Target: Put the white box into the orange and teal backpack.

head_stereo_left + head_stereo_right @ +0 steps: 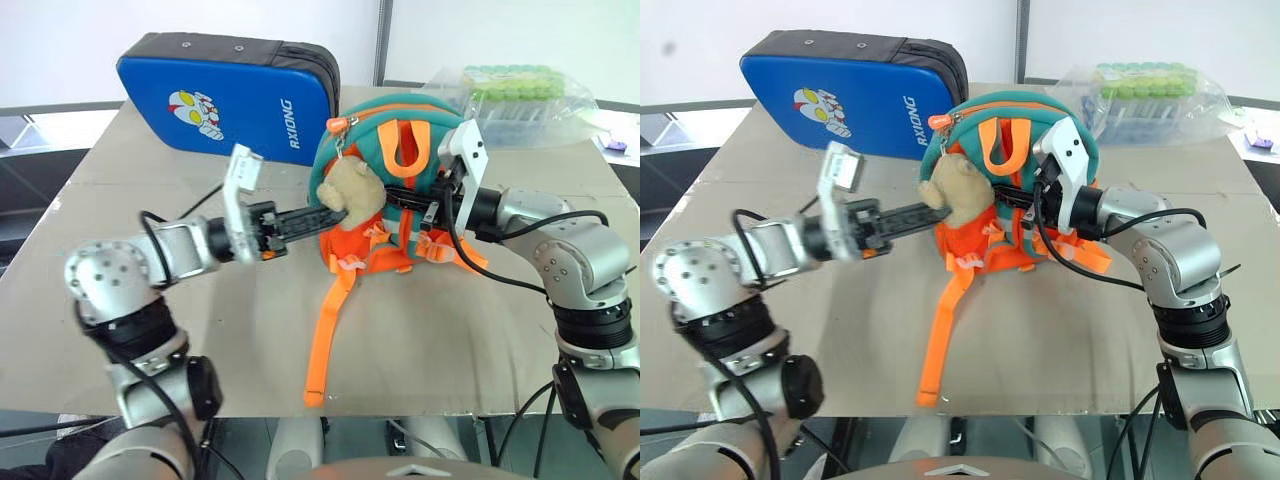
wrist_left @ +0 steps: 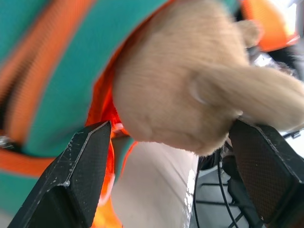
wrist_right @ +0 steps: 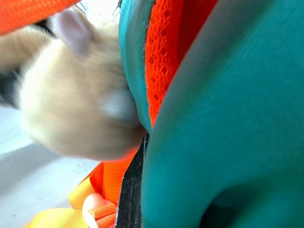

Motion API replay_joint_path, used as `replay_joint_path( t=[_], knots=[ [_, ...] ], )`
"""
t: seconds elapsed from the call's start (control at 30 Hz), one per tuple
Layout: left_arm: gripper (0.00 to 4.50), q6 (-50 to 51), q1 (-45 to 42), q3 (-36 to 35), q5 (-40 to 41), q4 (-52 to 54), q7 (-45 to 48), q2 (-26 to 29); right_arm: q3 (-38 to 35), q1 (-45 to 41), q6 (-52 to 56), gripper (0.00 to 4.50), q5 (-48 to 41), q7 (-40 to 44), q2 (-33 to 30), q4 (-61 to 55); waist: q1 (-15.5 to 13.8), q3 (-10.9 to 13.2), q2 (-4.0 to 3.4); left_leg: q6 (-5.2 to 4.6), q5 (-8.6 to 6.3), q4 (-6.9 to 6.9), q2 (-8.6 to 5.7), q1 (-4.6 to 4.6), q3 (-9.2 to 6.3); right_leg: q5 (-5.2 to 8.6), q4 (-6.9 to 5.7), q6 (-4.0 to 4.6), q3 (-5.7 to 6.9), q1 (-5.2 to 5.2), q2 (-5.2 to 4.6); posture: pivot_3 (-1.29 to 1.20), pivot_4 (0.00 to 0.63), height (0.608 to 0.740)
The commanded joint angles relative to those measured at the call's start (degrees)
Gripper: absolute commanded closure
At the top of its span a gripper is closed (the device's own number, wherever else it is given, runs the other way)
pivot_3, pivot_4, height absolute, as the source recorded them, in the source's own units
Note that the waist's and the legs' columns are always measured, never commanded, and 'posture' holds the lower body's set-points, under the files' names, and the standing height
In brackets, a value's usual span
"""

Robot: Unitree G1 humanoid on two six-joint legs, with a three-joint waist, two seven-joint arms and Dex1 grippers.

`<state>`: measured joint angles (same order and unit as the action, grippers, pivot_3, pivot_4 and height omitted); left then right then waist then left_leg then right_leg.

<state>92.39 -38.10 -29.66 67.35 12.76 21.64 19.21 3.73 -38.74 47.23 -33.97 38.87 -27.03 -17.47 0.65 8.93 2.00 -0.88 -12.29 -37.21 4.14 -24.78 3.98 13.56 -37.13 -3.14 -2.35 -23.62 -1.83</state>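
- The blue padded case point(image 1: 225, 95) stands on its edge at the far left of the table point(image 1: 250, 340), well apart from the work; it is not part of the task.
- The left gripper point(image 1: 335, 213) points level toward the backpack. Its fingers point(image 2: 85, 166) are spread wide, one on each side of the tan plush toy point(image 1: 352, 190), and they grip nothing.
- The orange and teal backpack point(image 1: 400, 130) sits at the middle of the table, with one orange strap point(image 1: 325, 330) trailing toward the near edge.
- The white box: I cannot tell where it is. A pale smooth surface under the toy in the left wrist view may be it or not. My judgement is that it is hidden in the backpack.
- The right gripper point(image 1: 418, 203) reaches into the backpack from the right with fingers closed, apparently pinching the teal fabric, probably to keep the bag steady.
- The clear plastic bag point(image 1: 520, 100) of green items lies at the far right, untouched.
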Motion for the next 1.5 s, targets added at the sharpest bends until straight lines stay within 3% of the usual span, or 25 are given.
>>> replay_joint_path(
  t=[0.03,0.07,0.17,0.33,0.6,0.77,0.93,1.37,1.5],
  knots=[
    [1.08,-1.3,-2.0,-2.0,3.7,0.5,-4.9,-2.5,-1.1,0.1,-0.3,4.50,-0.5,-0.5,-0.2,-3.2,0.0,0.0,0.00,0.00,0.00,0.01,0.00,0.01,0.00,0.00,0.00,0.00,0.00,0.00,0.00,0.00,0.150,0.740],
    [1.28,-1.7,-2.0,-1.8,4.4,0.5,-5.8,-3.2,-1.3,0.4,-0.2,4.50,-0.6,-0.8,-0.2,-3.4,0.0,0.0,0.00,0.00,0.00,0.03,0.00,0.02,-0.01,0.00,-0.01,0.00,0.00,0.00,0.01,0.00,0.150,0.740],
    [2.73,-3.4,-2.2,-1.6,7.2,0.0,-7.4,-3.7,-1.6,1.1,0.0,4.50,-0.7,-1.7,-0.2,-3.9,0.0,0.0,0.00,0.00,0.00,0.04,0.00,0.01,-0.03,0.00,0.00,0.01,0.01,0.00,0.02,0.00,0.150,0.740],
    [4.44,-5.7,-2.1,-0.7,11.2,-0.9,-8.3,-1.2,-2.1,1.9,0.5,4.50,-1.0,-2.8,-0.2,-4.5,-0.1,0.0,0.00,0.00,0.00,0.02,-0.02,0.01,-0.01,0.00,0.00,0.00,0.01,0.00,0.00,0.00,0.150,0.740],
    [4.48,-11.1,0.4,-3.3,18.6,-2.8,-4.8,11.1,-9.6,0.0,0.7,4.50,-2.0,-12.7,4.5,-2.2,0.1,0.0,0.00,0.01,0.00,0.08,0.00,0.02,-0.01,0.00,0.01,0.02,0.01,-0.02,0.02,0.00,0.150,0.740],
    [4.48,-16.2,3.3,-5.7,18.3,-8.2,-5.4,16.6,-13.6,-0.8,1.3,4.50,-2.7,-16.9,4.8,-1.3,0.0,0.0,-0.01,0.01,0.00,0.10,0.00,0.01,0.03,0.00,0.05,0.02,0.01,-0.03,-0.01,0.00,0.150,0.740],
    [4.48,-18.8,7.2,-4.6,18.3,-7.8,-5.9,17.8,-14.7,-0.7,1.5,4.50,-3.4,-18.5,4.3,-1.1,0.0,0.0,-0.01,0.01,0.00,0.11,-0.01,-0.01,0.07,0.00,0.10,0.02,0.02,-0.03,-0.05,0.00,0.150,0.740],
    [4.48,-23.5,19.9,1.8,2.8,-10.5,-12.5,16.4,-21.8,-3.4,-1.6,4.50,-2.8,-31.8,6.8,4.0,-0.2,0.0,0.02,0.01,0.00,0.13,-0.03,0.00,0.14,0.00,0.15,0.03,0.01,-0.04,-0.13,0.00,0.150,0.740],
    [4.48,-24.2,21.7,7.2,-4.3,-12.0,-16.2,14.8,-24.2,-4.8,-2.8,4.50,-3.1,-36.6,7.2,6.1,-0.1,0.0,0.02,0.01,0.00,0.13,-0.03,0.01,0.13,0.00,0.15,0.03,0.01,-0.03,-0.13,0.00,0.150,0.740]
  ],
)
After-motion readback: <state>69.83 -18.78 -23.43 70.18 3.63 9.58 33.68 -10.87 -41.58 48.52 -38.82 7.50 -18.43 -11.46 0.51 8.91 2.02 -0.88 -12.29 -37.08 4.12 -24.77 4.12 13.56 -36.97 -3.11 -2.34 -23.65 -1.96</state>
